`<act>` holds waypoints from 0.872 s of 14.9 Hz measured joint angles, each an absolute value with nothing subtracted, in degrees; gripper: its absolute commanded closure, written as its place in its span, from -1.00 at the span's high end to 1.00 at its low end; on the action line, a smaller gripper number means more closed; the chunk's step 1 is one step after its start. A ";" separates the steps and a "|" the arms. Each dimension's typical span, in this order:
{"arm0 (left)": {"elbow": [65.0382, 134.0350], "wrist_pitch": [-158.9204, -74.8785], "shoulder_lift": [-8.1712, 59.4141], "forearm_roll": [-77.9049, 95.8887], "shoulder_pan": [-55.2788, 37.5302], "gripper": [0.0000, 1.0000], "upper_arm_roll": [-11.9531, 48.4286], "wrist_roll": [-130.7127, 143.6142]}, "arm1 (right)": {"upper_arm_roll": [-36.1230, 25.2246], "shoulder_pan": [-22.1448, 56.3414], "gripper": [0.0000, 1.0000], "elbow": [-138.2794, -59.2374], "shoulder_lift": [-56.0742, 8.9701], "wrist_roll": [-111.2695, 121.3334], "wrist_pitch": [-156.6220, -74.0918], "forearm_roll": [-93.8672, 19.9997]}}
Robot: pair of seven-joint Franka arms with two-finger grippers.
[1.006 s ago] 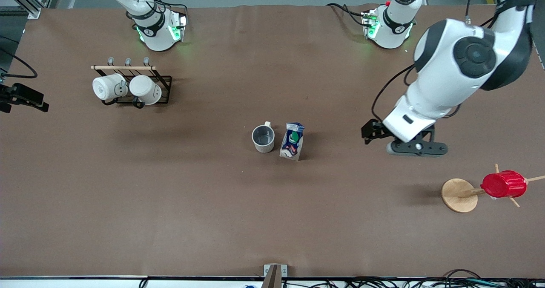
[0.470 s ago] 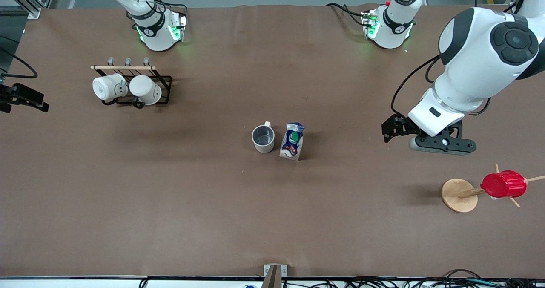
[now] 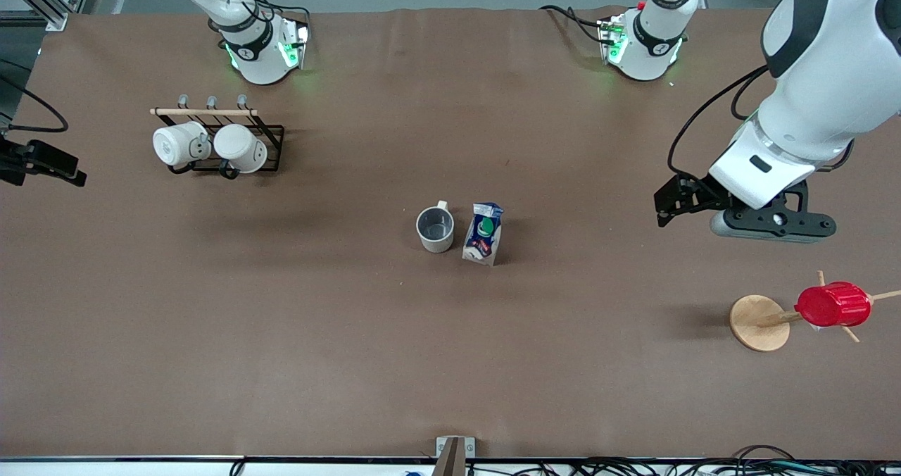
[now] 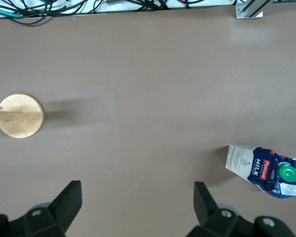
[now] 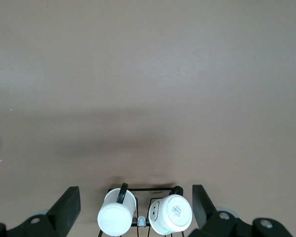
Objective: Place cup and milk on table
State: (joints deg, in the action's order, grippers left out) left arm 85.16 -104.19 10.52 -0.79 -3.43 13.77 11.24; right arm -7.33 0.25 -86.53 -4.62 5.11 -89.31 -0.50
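Note:
The cream-beige cup (image 3: 435, 229) stands upright on the brown table (image 3: 281, 335) near its middle, dark interior up. The blue and white milk (image 3: 483, 234) stands right beside it, toward the left arm's end. The milk also shows in the left wrist view (image 4: 264, 170). My left gripper (image 3: 773, 225) hangs open and empty over bare table, well apart from the milk, toward the left arm's end; its fingers (image 4: 69, 197) frame bare table. My right gripper (image 5: 135, 196) is open and empty above the mug rack.
A black wire rack (image 3: 271, 145) holding two white mugs (image 3: 174, 144) (image 3: 241, 148) stands near the right arm's base. A round wooden stand (image 3: 759, 322) carrying a ribbed red cup (image 3: 833, 304) stands at the left arm's end. Cables run along the table's near edge.
My left gripper has moved away from the milk toward the left arm's end of the table, open all along. The cup and milk have not moved.

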 measured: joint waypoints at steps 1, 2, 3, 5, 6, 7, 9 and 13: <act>84.96 -103.81 10.41 -0.79 -3.43 1.00 13.77 11.24 | -7.33 0.25 1.00 -86.53 -4.62 5.11 -89.30 -0.50; 84.81 -103.53 10.29 -0.79 -3.41 1.00 13.76 11.24 | -7.34 0.25 1.00 -86.53 -4.62 5.11 -89.30 -0.50; 84.72 -103.28 10.09 -0.79 -3.24 1.00 13.76 11.24 | -7.35 0.25 1.00 -86.53 -4.62 5.11 -89.29 -0.50; 84.69 -102.07 9.53 -0.79 -2.15 1.00 13.73 10.95 | -7.38 0.25 1.00 -86.53 -4.62 5.11 -89.24 -0.50; 84.68 -101.20 9.11 -0.79 -1.75 1.00 13.55 10.05 | -7.39 0.25 1.00 -86.53 -4.62 5.11 -89.22 -0.50; 84.68 -100.23 8.63 -0.79 -1.85 1.00 13.04 9.26 | -7.39 0.25 1.00 -86.53 -4.62 5.10 -89.21 -0.50; 84.72 -98.68 7.49 -0.79 -3.72 1.00 10.49 8.55 | -7.40 0.25 1.00 -86.53 -4.62 5.10 -89.16 -0.50; 85.98 -97.99 5.75 -0.76 -7.51 1.00 6.47 7.97 | -7.43 0.24 1.00 -86.53 -4.62 5.09 -89.10 -0.50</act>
State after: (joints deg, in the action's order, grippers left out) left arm 85.98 -97.99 5.75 -0.76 -7.51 6.47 7.97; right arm -7.43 0.24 -86.53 -4.62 5.09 -89.10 -0.50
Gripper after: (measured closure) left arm 0.000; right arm 0.000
